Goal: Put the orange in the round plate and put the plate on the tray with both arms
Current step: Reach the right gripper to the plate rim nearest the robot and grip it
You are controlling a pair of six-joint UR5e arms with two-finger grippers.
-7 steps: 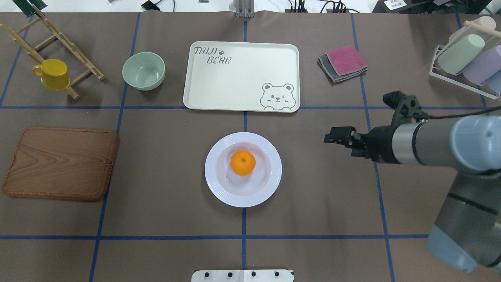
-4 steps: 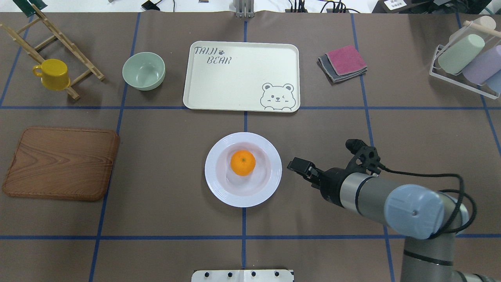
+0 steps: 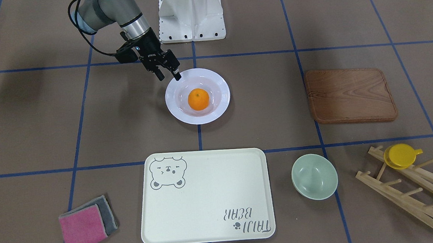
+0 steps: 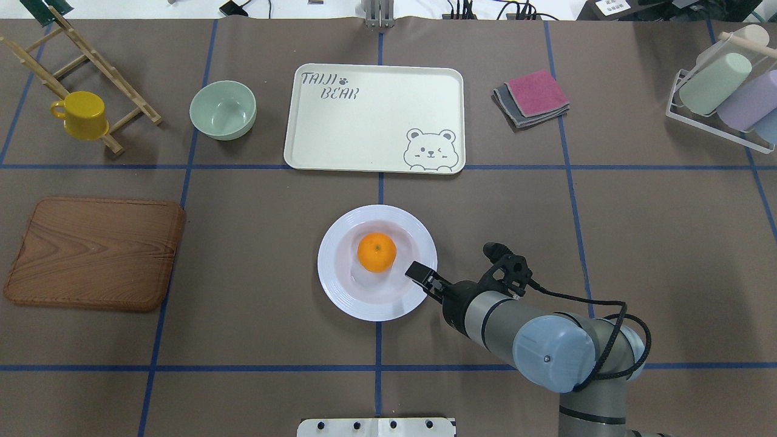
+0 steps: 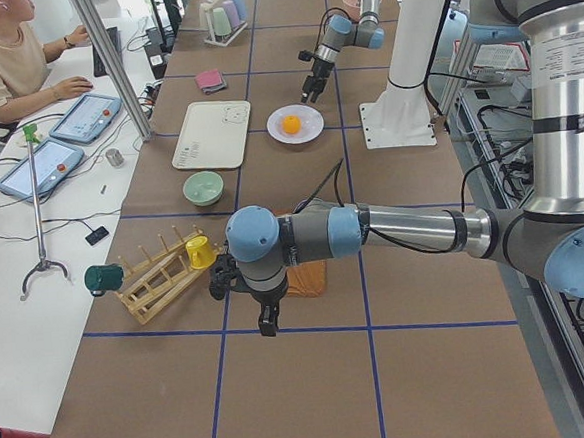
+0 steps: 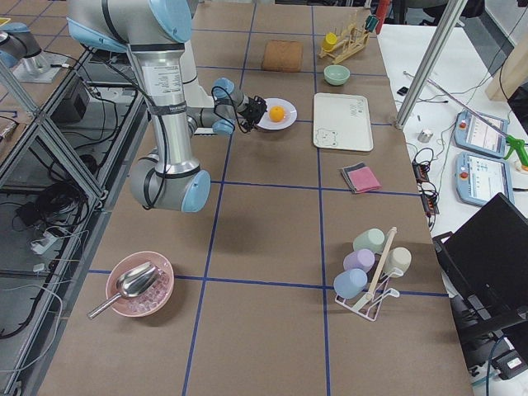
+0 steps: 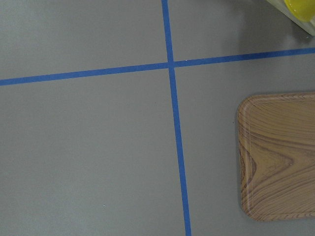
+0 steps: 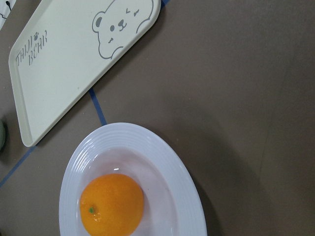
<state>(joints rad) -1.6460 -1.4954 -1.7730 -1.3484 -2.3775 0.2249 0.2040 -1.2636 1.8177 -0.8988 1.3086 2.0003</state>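
Lower centre: right tool (image 4: pixel 419 274), jaws apart and empty, met the plate (image 4: pixel 340 297) rim; left tool (image 5: pixel 267 326), empty, whether open or closed untellable. Orange (image 4: pixel 377 252) sat in the plate, tray (image 4: pixel 376 121) above. A one-sided lift might tip the plate and roll the orange out.

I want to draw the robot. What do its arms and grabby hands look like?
The right arm and left arm are silver-grey tubes with round light-blue joint caps. The right gripper is black with two fingers, and a black cable loops beside that arm.
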